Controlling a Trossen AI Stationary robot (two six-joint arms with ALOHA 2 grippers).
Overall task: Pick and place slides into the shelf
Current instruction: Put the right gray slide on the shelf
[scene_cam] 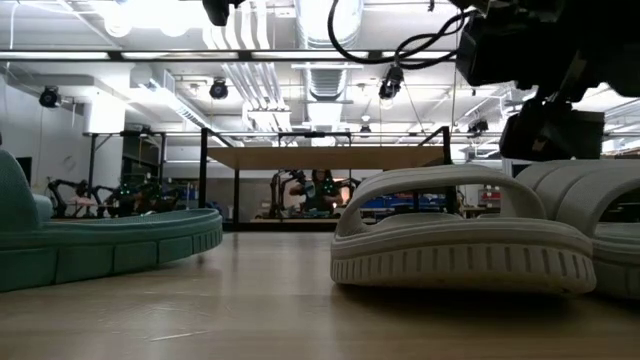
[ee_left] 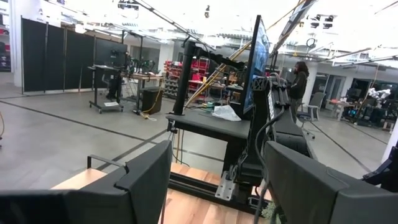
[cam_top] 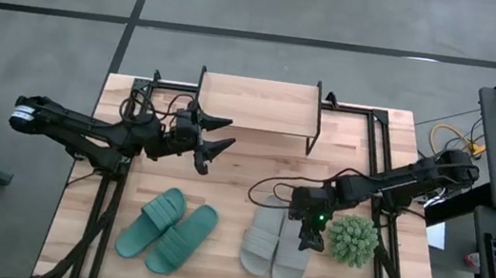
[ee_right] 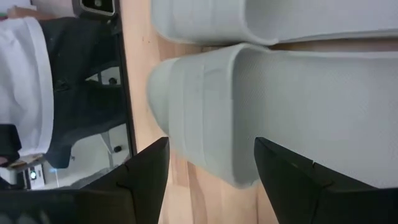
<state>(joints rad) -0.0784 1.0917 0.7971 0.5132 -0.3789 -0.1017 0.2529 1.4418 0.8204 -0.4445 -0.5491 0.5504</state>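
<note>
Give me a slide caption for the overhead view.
Right pincer open above the grey-white slides; teal slides and shelf untouched.

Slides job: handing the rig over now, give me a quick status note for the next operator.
Left hand: open, empty, hanging over the table just in front of the shelf.
Right hand: open, fingers pointing down over the grey-white slides, holding nothing yet.
Teal slides: side by side at the front left of the table. Grey-white pair: front right, next to the plant ball.
Done: nothing; shelf top is bare and all four slides lie on the table.
Left: pick a grey-white slide, place it in the shelf, then the other three.
</note>
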